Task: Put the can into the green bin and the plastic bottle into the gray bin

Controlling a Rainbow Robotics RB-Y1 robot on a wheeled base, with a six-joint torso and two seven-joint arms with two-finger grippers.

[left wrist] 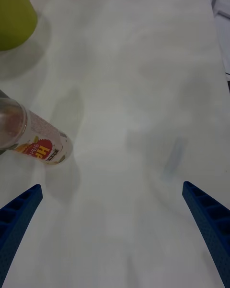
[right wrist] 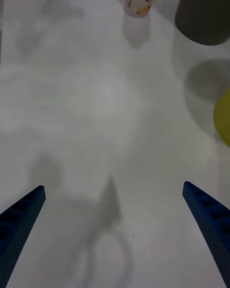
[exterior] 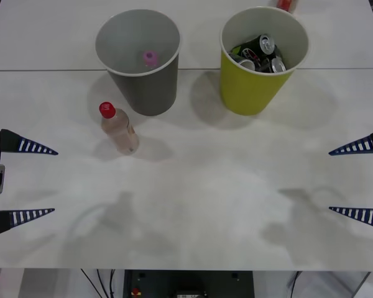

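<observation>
My left gripper [exterior: 34, 181] hangs at the near left of the table [exterior: 211, 205], fingers spread wide and holding nothing; my right gripper [exterior: 354, 180] mirrors it at the near right, equally wide and empty. The plastic bottle [exterior: 119, 130] stands upright just in front of the gray bin [exterior: 138, 59], apart from its wall, and is nearer to my left side. It looks light and thin-walled, so I judge it will tip at a nudge and dent under a hard squeeze; its smooth clear body could slip. I would take it across the labelled body, below the red cap, where it is widest and straight.

The green bin [exterior: 261, 59] sits to the right of the gray one, with a gap between them, and already holds several cans [exterior: 261, 53]. A pink-capped bottle [exterior: 150, 58] seems to lie inside the gray bin, though only its cap is plain.

The near half of the table offers open room for my approach. The main hazard is the gray bin's wall right behind the bottle, and its rim, which I must lift over.
</observation>
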